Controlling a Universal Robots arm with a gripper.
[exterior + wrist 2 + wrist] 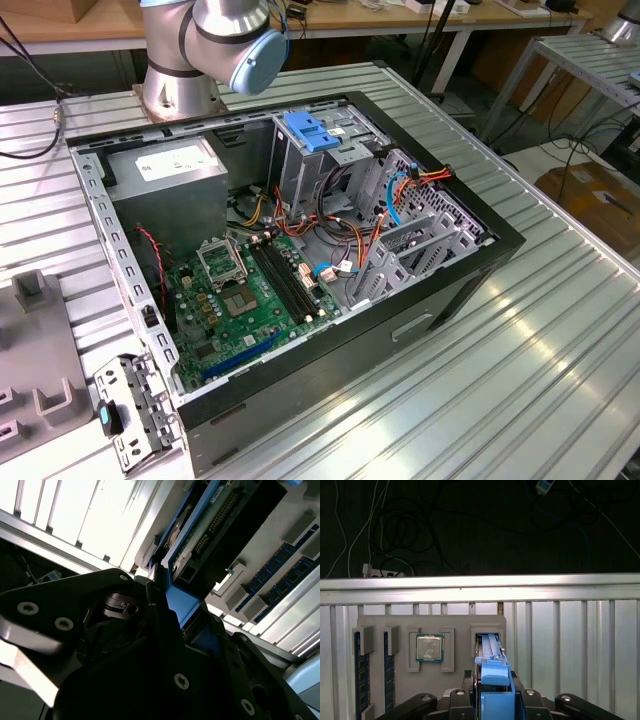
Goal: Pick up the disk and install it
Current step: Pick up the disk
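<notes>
Found a ribbed metal desk (540, 340) under everything. Saw on it, in the exterior view, an open black computer case (330, 385) with a green motherboard (250, 290) inside and a blue latch (310, 132) atop its metal cage. Saw the arm (215, 40) based at the far side of the desk behind the case, one blue-capped joint bent over the base, the rest running out past the edge of that view. Made out a grey tray (40, 340) at the exterior view's left, near the case's near corner. Met the tray (460, 622) again in the first wrist view, close to the desk's far rail.

Found the disk (492, 677) on edge at the tray slot just beside the processor chip (429, 647), on the side away from the memory sticks (358, 665). Could not tell whether seated in that slot or lifted clear. Saw it there as a thin slab between bright blue carrier rails. Got from the second wrist view the disk (215, 530) side-on instead: green circuit board, a connector row, a dark body and one blue rail.

Caught the gripper (495, 695) astride it, black fingers (524, 700) pressed against the blue rails on both sides, holding the disk. Saw the same clasp close up in the second wrist view, gripper (182, 615) around the blue rail.
</notes>
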